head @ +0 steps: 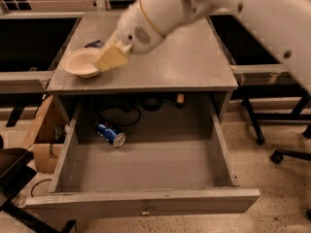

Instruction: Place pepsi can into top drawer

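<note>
The pepsi can, blue with silver ends, lies on its side on the floor of the open top drawer, near its back left corner. The drawer is pulled far out, with its grey front and small knob at the bottom of the view. My gripper is raised high above the desk top, over the left part near the bowl, far from the can. It holds nothing.
A beige bowl sits on the desk top at the left, with a flat black object behind it. A cardboard box stands on the floor left of the drawer. Chair legs are at the right.
</note>
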Motion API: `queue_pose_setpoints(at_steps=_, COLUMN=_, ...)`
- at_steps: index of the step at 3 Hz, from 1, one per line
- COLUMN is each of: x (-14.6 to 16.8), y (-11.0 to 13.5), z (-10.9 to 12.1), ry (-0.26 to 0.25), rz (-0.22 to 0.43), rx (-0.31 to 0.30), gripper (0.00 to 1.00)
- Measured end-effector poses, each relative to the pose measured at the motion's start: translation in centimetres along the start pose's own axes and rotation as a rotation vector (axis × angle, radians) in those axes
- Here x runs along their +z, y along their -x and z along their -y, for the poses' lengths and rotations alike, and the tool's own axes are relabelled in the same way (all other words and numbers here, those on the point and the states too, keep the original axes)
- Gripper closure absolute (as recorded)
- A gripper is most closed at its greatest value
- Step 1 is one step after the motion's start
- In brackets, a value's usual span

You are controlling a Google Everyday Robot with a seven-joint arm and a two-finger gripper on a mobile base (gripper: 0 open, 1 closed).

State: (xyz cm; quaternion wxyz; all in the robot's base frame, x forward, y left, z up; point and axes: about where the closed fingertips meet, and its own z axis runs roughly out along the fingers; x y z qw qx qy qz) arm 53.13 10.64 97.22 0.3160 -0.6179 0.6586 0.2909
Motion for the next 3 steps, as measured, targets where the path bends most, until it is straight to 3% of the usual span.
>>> queue_pose_setpoints(at_steps=1, x=-2.57, y=1.33, z=-1.1, ry=-0.021, rz=-0.096, rx=0.033, gripper=0.92)
queue_pose_setpoints(at_steps=3, x=-2.51, y=1.32, z=-1.19, ry=-0.018, rz=-0.096, rx=0.035, gripper=0.45)
